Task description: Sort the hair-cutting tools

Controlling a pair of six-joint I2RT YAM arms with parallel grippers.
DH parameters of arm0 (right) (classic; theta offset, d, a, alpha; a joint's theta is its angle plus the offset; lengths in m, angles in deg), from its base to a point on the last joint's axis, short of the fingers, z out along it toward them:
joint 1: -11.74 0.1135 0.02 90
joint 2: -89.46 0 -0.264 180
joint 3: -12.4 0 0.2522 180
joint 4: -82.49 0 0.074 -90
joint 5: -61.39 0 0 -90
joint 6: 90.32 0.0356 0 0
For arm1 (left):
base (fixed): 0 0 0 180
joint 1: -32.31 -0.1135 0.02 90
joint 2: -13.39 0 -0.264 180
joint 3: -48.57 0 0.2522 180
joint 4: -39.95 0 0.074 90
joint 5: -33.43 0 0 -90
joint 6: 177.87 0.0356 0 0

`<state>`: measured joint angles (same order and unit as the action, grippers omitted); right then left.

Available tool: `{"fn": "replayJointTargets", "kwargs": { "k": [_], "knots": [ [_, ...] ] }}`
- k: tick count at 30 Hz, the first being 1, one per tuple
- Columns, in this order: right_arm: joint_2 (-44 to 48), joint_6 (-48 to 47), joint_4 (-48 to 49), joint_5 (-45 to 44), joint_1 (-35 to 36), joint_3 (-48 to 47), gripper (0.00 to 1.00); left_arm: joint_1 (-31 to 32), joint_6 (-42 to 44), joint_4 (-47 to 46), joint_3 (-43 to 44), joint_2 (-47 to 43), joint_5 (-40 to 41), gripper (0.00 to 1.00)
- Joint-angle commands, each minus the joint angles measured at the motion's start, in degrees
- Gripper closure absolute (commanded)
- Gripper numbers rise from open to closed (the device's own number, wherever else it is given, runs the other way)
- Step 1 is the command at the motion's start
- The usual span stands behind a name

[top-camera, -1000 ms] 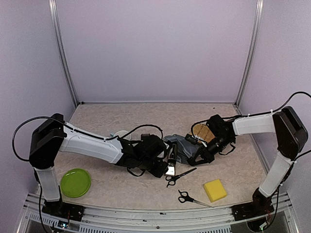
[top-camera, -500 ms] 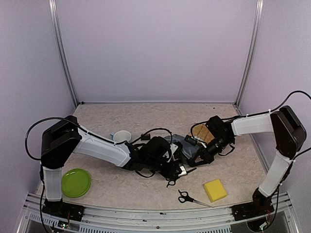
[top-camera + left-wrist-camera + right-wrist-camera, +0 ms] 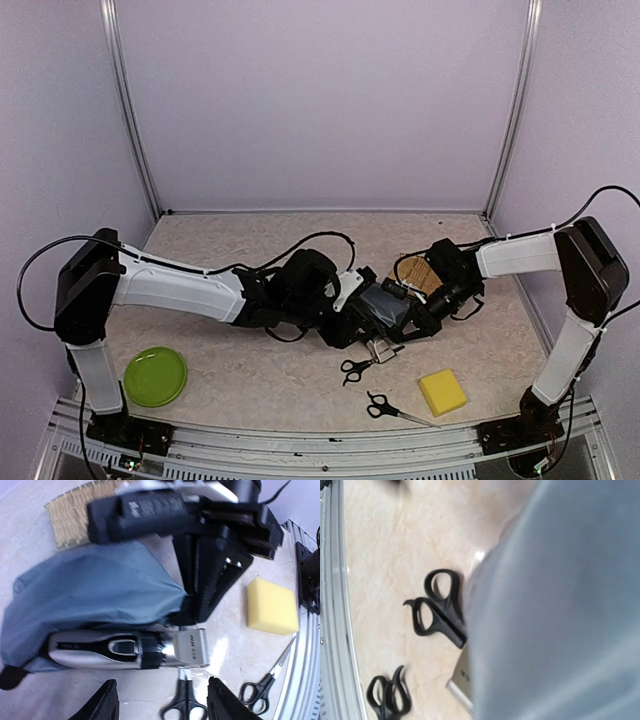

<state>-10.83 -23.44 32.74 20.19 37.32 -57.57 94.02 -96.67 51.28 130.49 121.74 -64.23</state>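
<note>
Brings left pincer higher than half a second back, spread wide, empty. Finds clipper just ahead, crosswise to its jaws, half inside grey pouch, blade out. Cannot tell grip of right pincer at pouch.

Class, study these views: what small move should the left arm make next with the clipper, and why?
Probably nudge the clipper deeper into the grey pouch. Its blade end lies outside the pouch mouth, the left gripper is open just short of it, and the right gripper seems to hold the mouth up.
</note>
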Motion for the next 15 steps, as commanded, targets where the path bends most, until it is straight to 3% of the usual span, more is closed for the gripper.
{"fn": "replayJointTargets", "kwargs": {
  "k": [1,5,11,15],
  "knots": [
    [-0.56,-1.11,-0.87,0.84,-0.58,-1.24,0.97,-2.13,18.07,12.65,6.55,-0.15,1.94,0.4],
    [-0.91,-1.82,-1.56,1.06,-0.62,-1.31,0.96,1.67,38.13,12.92,5.6,-0.22,6.89,0.37],
    [-1.37,-1.94,-2.17,1.47,-0.62,-1.86,0.96,3.68,46.73,16.28,11.1,5.59,10.84,0.37],
    [-2.04,-1.63,-2.12,2.15,-0.67,-1.92,0.96,6.35,51.93,11.16,9.61,7.69,15.74,0.36]
  ]
}}
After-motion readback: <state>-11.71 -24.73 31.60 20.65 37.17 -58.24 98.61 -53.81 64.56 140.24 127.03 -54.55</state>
